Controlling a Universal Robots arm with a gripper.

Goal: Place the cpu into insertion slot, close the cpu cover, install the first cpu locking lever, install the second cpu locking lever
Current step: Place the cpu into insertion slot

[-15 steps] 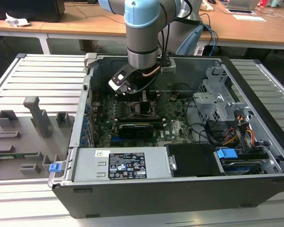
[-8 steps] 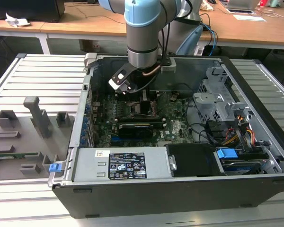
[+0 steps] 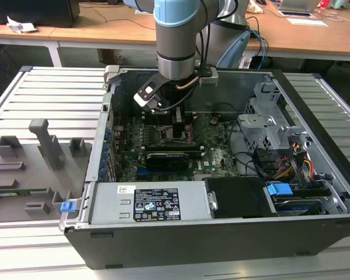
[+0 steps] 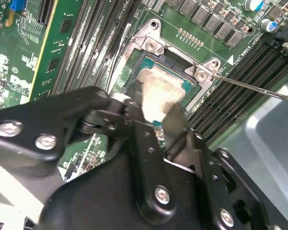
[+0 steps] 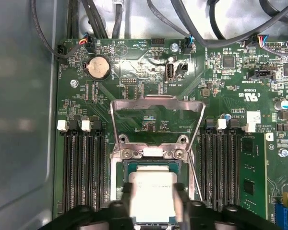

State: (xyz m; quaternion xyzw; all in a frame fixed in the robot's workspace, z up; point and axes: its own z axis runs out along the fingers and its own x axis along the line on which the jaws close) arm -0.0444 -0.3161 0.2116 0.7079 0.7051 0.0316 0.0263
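First wrist view, nearest first: the pincer [image 5: 153, 205] is open around the cpu [image 5: 152, 184], its black body hiding the chip's near edge, and the cpu rests in the insertion slot [image 5: 153, 164]. Just beyond, the cpu cover [image 5: 156, 102] stands hinged up and memory slots [image 5: 79, 167] flank the socket. Farther off lie a coin cell [image 5: 98, 67] and cables [image 5: 93, 21].

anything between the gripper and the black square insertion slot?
The silvery-grey square cpu, lying between the open jaws in the black square insertion slot, in both wrist views.

The cpu [image 5: 152, 191] lies in the insertion slot [image 5: 117, 179].
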